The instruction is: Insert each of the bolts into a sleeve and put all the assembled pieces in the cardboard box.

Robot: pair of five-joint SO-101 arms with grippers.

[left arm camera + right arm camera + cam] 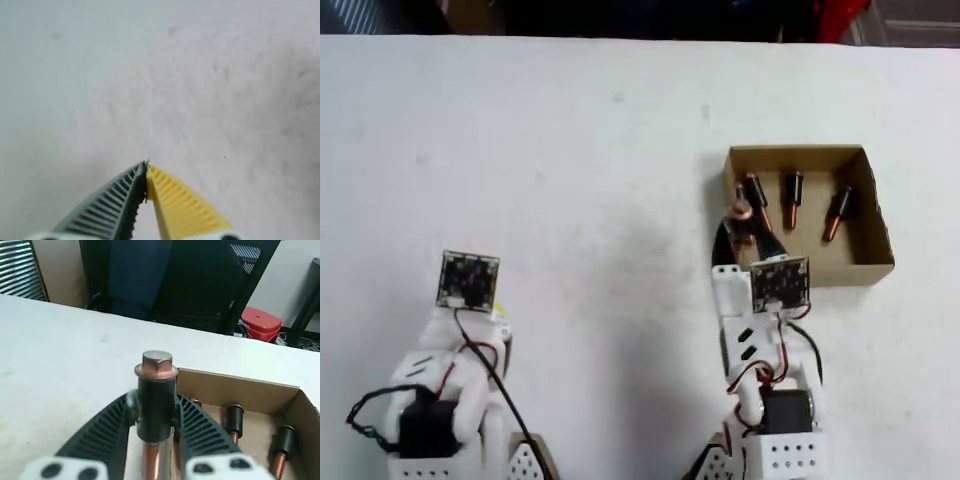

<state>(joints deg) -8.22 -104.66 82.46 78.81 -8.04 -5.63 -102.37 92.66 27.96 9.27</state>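
Cardboard box (855, 255) on white table (570, 150)

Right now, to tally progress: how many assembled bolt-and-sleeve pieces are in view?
4. Left piece, middle piece and right piece lie in the cardboard box; the held piece is clamped in the right tool at its left edge.
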